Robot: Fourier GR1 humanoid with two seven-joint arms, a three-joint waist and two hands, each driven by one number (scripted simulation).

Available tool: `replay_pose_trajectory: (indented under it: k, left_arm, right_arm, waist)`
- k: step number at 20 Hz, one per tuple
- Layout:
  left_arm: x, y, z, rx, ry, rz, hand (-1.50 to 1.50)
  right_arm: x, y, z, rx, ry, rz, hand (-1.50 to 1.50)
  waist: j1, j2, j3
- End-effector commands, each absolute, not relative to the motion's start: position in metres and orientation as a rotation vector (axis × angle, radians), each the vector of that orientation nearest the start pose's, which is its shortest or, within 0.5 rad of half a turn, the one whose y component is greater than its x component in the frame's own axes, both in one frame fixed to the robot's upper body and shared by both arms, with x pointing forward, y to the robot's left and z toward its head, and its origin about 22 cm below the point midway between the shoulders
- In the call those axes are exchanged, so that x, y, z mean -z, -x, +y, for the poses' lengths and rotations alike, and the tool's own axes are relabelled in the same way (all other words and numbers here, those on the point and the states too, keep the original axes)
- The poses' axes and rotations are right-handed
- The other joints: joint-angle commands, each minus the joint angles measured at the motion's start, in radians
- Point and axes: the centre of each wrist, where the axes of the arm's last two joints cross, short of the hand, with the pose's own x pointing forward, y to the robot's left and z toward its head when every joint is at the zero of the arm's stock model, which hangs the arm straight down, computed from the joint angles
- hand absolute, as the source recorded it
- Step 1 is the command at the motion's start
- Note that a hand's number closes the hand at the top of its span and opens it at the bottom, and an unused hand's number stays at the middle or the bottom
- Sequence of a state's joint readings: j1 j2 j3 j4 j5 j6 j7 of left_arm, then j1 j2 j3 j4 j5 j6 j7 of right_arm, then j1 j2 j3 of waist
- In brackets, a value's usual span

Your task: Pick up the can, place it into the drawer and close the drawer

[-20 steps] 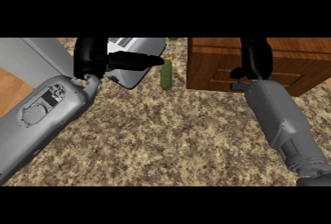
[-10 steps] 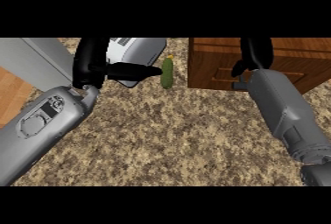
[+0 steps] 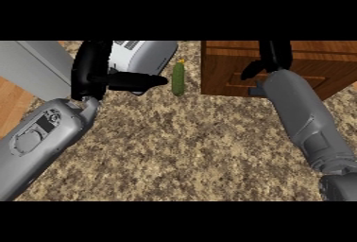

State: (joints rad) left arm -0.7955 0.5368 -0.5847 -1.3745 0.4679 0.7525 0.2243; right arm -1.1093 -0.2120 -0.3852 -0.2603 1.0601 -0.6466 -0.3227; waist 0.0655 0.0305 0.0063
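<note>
Speckled brown counter (image 3: 181, 142), green cucumber (image 3: 178, 79), reddish-brown wooden drawer (image 3: 230, 61).

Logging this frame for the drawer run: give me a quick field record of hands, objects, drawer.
left hand: at upper left, thumb pointing right, over a white and grey appliance
right hand: at the wooden drawer unit, fingers' state cannot be told
can: none identifiable in view
green object: slim green vegetable lying on the counter between appliance and drawer unit, touched by neither hand
drawer: open or closed cannot be told from this angle
</note>
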Motion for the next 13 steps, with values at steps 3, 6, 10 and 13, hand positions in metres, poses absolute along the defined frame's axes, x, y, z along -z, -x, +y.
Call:
replay_pose_trajectory:
  k: [3,6,10,13]
  left_arm:
    - [-0.148,-0.350,0.174,0.071,-0.240,-1.706,-1.50]
    - [-0.140,-0.341,0.180,0.056,-0.255,-1.699,-1.50]
    - [-0.138,-0.335,0.179,0.071,-0.230,-1.708,-1.50]
    - [-0.141,-0.338,0.178,0.037,-0.245,-1.712,-1.50]
  right_arm:
    - [-0.117,-0.469,-0.172,-0.412,0.891,-1.947,-1.50]
    - [-0.107,-0.466,-0.169,-0.271,0.761,-1.947,-1.50]
    - [-0.123,-0.472,-0.171,-0.197,0.638,-1.936,-1.50]
    - [-0.128,-0.473,-0.169,-0.173,0.624,-1.952,-1.50]
  waist:
    - [0.006,-0.011,-0.003]
    - [0.003,-0.023,-0.003]
    - [-0.007,-0.021,-0.005]
    - [-0.017,-0.017,-0.005]
